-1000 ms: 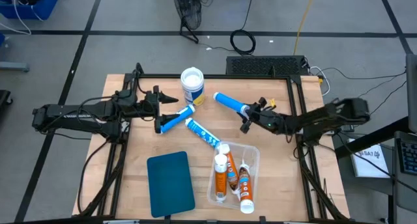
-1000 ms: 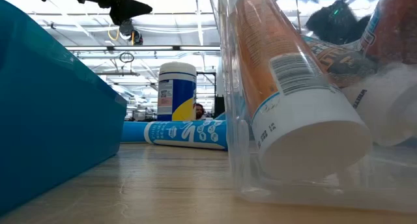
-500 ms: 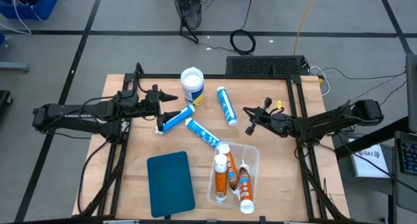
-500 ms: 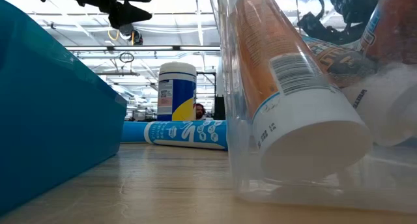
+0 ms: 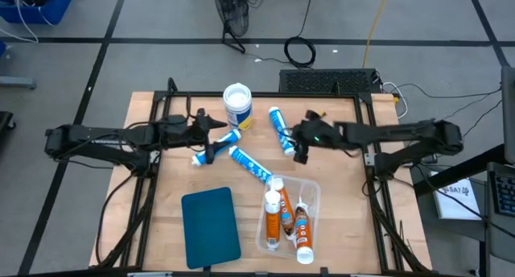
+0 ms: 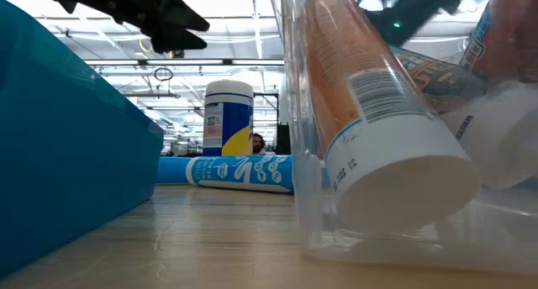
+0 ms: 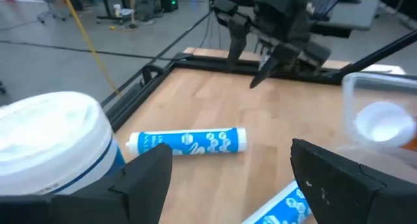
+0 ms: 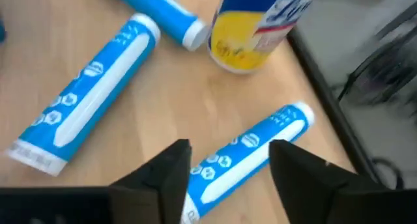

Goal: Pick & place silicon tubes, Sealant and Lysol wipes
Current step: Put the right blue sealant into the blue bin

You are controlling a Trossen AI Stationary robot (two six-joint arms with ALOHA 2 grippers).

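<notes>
The Lysol wipes canister [image 5: 237, 105] stands upright at the far middle of the table. Three blue-and-white tubes lie flat on the wood: one [image 5: 219, 146] under my left gripper, one [image 5: 251, 165] in the middle, one [image 5: 281, 130] right of the canister. Orange sealant tubes [image 5: 276, 215] lie in a clear tray [image 5: 311, 193]. My left gripper [image 5: 214, 140] hangs open above the left tube, well above the table in the low view [image 6: 164, 20]. My right gripper [image 5: 301, 145] hovers open above the right tube [image 8: 244, 157]; its fingers [image 8: 166, 172] stand apart above it.
A teal box [image 5: 211, 226] lies at the near left of the table, beside the clear tray. Black frame rails [image 5: 265, 95] run along the table's edges. Free wood lies at the near right and the far left.
My right gripper has let go of the right tube, which turned and now lies flat beside the canister. That gripper drew back toward the right edge, then rose and came back over the tube. My left gripper has moved down and toward the table's right, over the left tube.
</notes>
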